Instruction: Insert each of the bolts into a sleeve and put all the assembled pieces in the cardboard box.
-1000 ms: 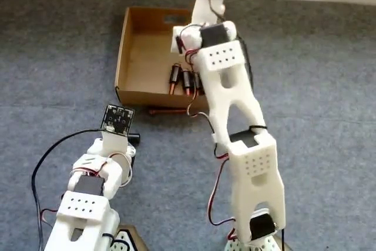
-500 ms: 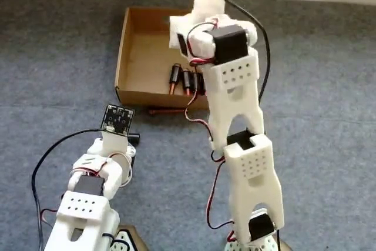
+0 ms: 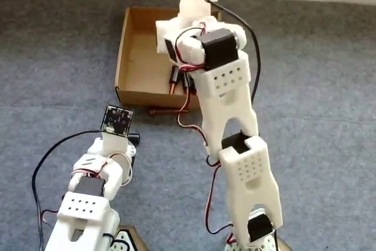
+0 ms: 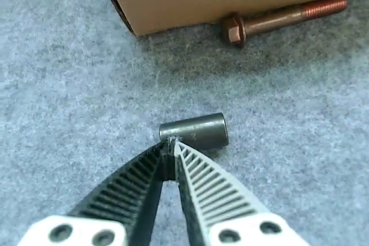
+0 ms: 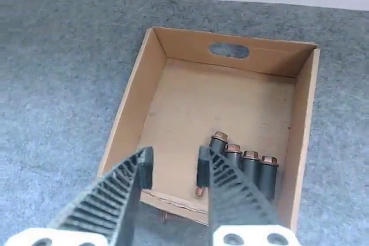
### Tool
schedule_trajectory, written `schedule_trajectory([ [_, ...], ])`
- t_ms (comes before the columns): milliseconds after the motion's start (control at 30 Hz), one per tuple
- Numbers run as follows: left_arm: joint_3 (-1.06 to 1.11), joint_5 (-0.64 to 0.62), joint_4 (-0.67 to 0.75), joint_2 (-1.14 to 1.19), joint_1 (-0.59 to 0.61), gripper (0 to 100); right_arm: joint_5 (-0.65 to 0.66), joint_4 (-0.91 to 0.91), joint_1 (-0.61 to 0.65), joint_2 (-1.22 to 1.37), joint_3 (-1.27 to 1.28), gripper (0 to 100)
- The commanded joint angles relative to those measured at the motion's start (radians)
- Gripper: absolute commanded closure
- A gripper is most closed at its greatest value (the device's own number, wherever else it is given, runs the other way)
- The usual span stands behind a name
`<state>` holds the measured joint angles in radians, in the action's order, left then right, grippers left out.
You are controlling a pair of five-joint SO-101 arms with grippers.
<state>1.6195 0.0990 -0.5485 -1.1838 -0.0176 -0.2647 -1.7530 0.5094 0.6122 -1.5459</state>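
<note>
Tan cardboard box point(image 5: 131, 113), copper-coloured bolt point(image 4: 288, 14), dark grey sleeve point(image 4: 195, 131), mottled grey carpet point(image 4: 57, 84), white arms point(image 3: 247, 180)

Most of the floor of the cardboard box point(image 5: 138, 108) is left bare, and entry from above is allowed there. One corner by the near wall is taken up by four assembled pieces point(image 5: 248, 171), packed side by side. In the high view that part of the box is overhung by the right arm point(image 3: 226, 80). The bolt point(image 4: 285, 15) is laid just beside the box's outer wall, so approach from that side is blocked. The sleeve point(image 4: 194, 131) is ringed by open carpet point(image 4: 300, 142), except at one end, where it is met by the pressed-together tips of the left gripper point(image 4: 172, 145).
</note>
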Motion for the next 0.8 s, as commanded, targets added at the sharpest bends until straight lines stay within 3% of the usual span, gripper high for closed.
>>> schedule_trajectory([
  [0, -0.005, 0.006, 0.018, -0.012, -0.004, 99, 0.011, -0.016, 0.008, -0.223, 0.124, 87.5],
  [233, -0.002, 0.006, 0.015, -0.012, -0.005, 99, 0.017, 0.018, 0.027, -0.659, 0.785, 87.5],
  [400, -0.019, 0.006, 0.012, -0.013, 0.015, 99, 0.094, 0.242, 0.025, -0.842, 1.314, 87.5],
  [667, -0.357, 0.008, -0.358, -0.013, 0.349, 98, 0.152, 0.584, 0.104, -1.089, 1.903, 87.5],
  [767, -0.415, 0.098, -0.445, -0.013, 0.483, 92, 0.19, 0.662, 0.189, -1.099, 2.011, 87.2],
])
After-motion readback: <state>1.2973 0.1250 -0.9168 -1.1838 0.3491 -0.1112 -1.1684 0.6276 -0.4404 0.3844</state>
